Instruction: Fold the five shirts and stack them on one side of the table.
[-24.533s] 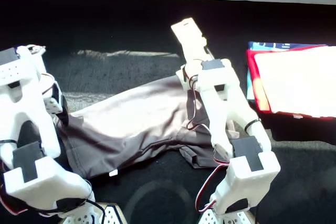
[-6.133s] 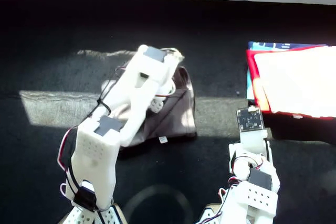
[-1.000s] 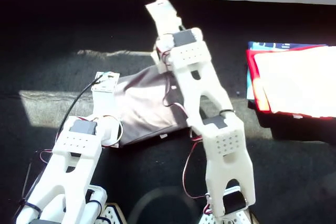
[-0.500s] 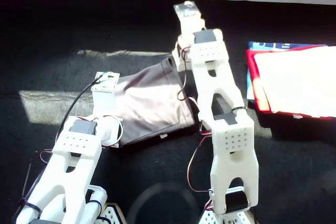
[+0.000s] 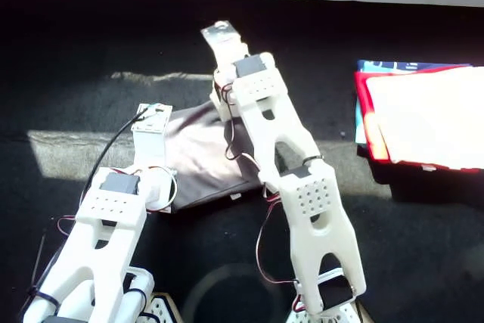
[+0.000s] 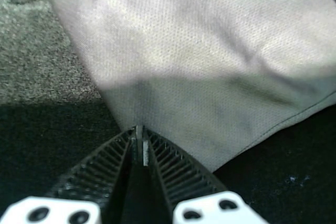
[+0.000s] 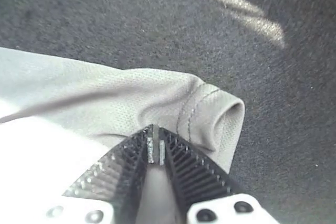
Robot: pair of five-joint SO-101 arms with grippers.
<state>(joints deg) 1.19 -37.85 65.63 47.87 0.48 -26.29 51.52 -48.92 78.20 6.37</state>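
1. Left end effector (image 6: 139,141): fingers pressed together, apparently pinching the near-left edge of the grey shirt (image 5: 198,158), at about 8 o'clock from the shirt's middle.
2. The shirt lies folded mid-surface (image 5: 83,51) between the arms. The line joining the two grips runs roughly from 8 to 1 o'clock.
3. Right end effector (image 7: 155,150): fingers pressed together on the cloth beside a rolled sleeve hem (image 7: 220,121), at the shirt's far edge, about 12 to 1 o'clock.
4. The stack (image 5: 423,115) sits well apart at 3 o'clock. Judged from this, the shirt must travel that way, and the right arm is nearer.
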